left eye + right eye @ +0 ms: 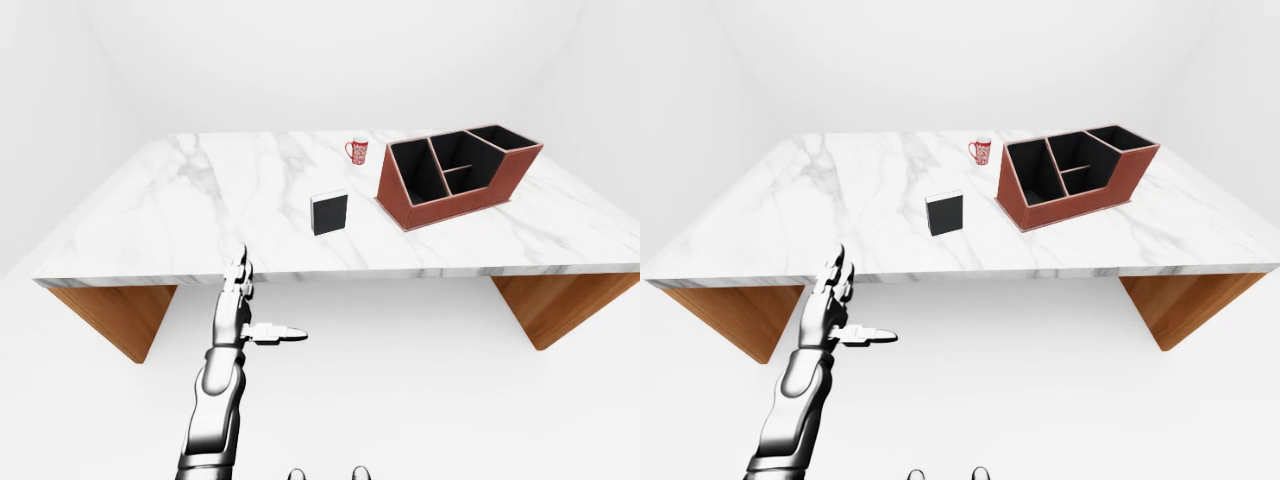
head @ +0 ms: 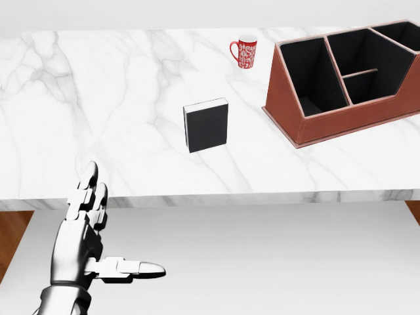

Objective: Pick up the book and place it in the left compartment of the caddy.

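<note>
A black book [image 2: 207, 125] with white page edges stands upright near the middle of the marble table [image 2: 98, 98]. To its right sits the red-brown caddy [image 2: 348, 121] with black compartments; its left compartment [image 2: 307, 79] holds nothing I can see. My left hand [image 2: 108, 236] hovers at the lower left of the head view, below the table's near edge, fingers spread open and thumb pointing right, holding nothing. It is well apart from the book. My right hand is out of every view.
A red patterned mug [image 2: 245, 51] stands above the book and left of the caddy. The table rests on brown wooden legs [image 1: 115, 315] at both ends. White floor lies below the table's edge.
</note>
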Controlling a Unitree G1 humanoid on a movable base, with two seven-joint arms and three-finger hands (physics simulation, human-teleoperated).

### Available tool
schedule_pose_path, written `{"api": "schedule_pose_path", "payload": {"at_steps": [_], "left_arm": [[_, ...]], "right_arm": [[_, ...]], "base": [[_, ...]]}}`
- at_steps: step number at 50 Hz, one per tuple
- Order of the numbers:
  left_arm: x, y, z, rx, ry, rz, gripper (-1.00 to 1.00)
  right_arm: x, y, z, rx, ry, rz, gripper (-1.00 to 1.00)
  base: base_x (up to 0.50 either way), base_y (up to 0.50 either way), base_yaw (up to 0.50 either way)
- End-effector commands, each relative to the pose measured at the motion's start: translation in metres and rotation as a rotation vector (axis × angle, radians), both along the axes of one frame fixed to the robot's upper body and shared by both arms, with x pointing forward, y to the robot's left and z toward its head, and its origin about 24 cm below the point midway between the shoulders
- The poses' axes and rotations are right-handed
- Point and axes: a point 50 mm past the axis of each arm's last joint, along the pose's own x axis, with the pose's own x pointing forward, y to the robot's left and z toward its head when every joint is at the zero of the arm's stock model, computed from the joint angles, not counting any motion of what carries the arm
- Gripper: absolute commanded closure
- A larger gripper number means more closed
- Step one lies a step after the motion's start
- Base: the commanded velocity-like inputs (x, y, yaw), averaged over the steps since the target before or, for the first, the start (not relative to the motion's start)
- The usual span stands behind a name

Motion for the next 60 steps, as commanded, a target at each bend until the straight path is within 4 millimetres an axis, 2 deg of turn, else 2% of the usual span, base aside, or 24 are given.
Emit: {"api": "schedule_pose_path", "payload": {"at_steps": [1, 5, 10, 18, 28, 36, 42, 60], "left_arm": [[0.004, 0.002, -0.012, -0.001, 0.054, 0.000, -1.00], [0.006, 0.003, -0.018, 0.001, 0.079, 0.001, -1.00], [0.004, 0.001, -0.014, 0.004, 0.062, -0.002, -1.00], [0.003, 0.000, -0.013, 0.009, 0.056, -0.004, -1.00], [-0.001, -0.002, -0.006, 0.013, 0.025, -0.009, -1.00], [0.001, -0.001, -0.010, 0.014, 0.043, -0.010, -1.00], [0.002, -0.001, -0.011, 0.013, 0.048, -0.009, -1.00], [0.002, -0.001, -0.011, 0.013, 0.050, -0.008, -1.00]], "right_arm": [[-0.028, -0.023, -0.007, 0.041, 0.016, -0.064, -1.00], [-0.033, -0.027, -0.009, 0.045, 0.024, -0.082, -1.00], [-0.038, -0.031, -0.013, 0.057, 0.041, -0.096, -1.00], [-0.034, -0.032, -0.019, 0.061, 0.080, -0.095, -1.00], [-0.038, -0.036, -0.022, 0.068, 0.095, -0.103, -1.00], [-0.035, -0.037, -0.027, 0.082, 0.109, -0.097, -1.00], [-0.032, -0.033, -0.019, 0.053, 0.106, -0.098, -1.00], [-0.032, -0.033, -0.020, 0.056, 0.107, -0.100, -1.00]], "base": [[0.00, 0.00, 0.00], [0.00, 0.00, 0.00], [0.00, 0.00, 0.00], [0.00, 0.00, 0.00], [0.00, 0.00, 0.00], [0.00, 0.00, 0.00], [0.00, 0.00, 0.00], [0.00, 0.00, 0.00]]}}
